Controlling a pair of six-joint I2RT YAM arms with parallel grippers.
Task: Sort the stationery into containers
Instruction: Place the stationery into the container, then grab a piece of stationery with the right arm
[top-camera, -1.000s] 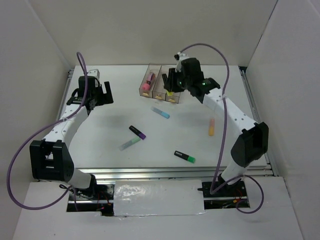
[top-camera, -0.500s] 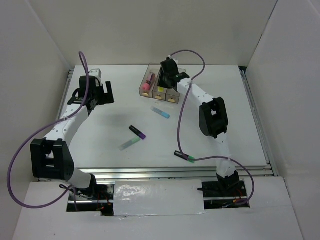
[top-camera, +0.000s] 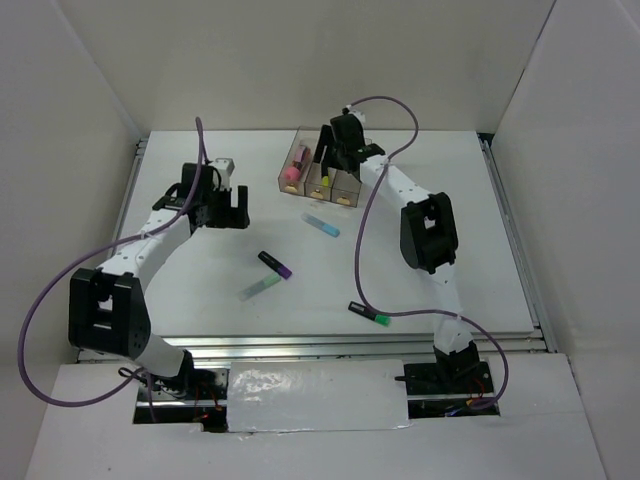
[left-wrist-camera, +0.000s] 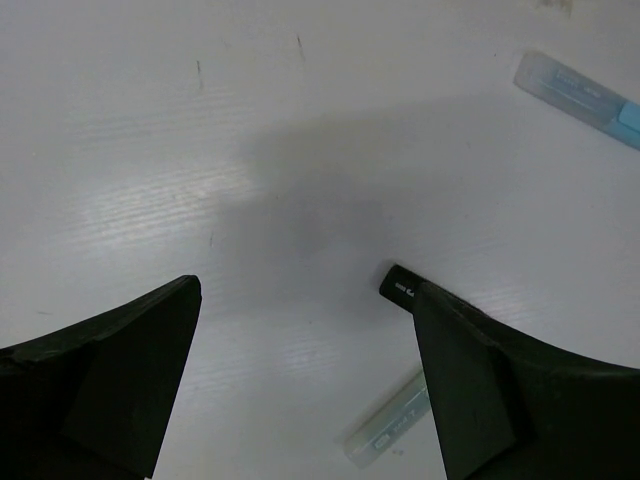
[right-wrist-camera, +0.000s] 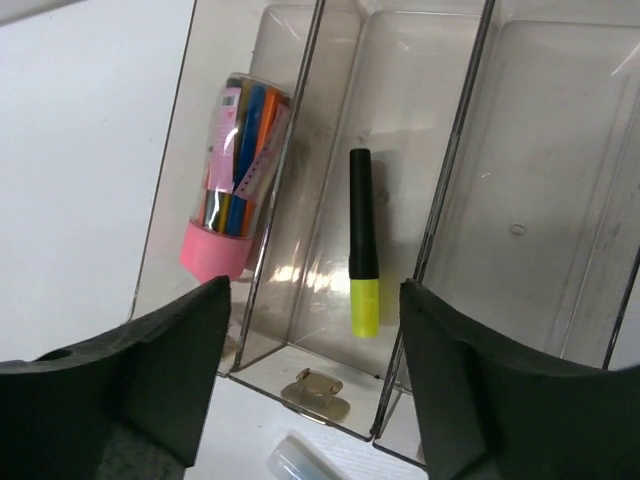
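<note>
White table (top-camera: 480, 200), faint scuffs, boxed in by plain white walls: back (top-camera: 300, 60), left (top-camera: 50, 150), right (top-camera: 590, 150). Metal rail (top-camera: 300, 345) along the near edge. Crinkly shiny sheet (top-camera: 315, 395) below it, maybe foil or plastic film. Light even, shadows soft, mild glare on the tabletop.

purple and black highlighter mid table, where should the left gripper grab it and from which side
Take the purple and black highlighter at mid-body, coming straight down from above with the left gripper open across its narrow width. It lies flat and diagonal on the table, one long side free; the mint pen's cap end lies right by the other, so it may interfere.
</note>
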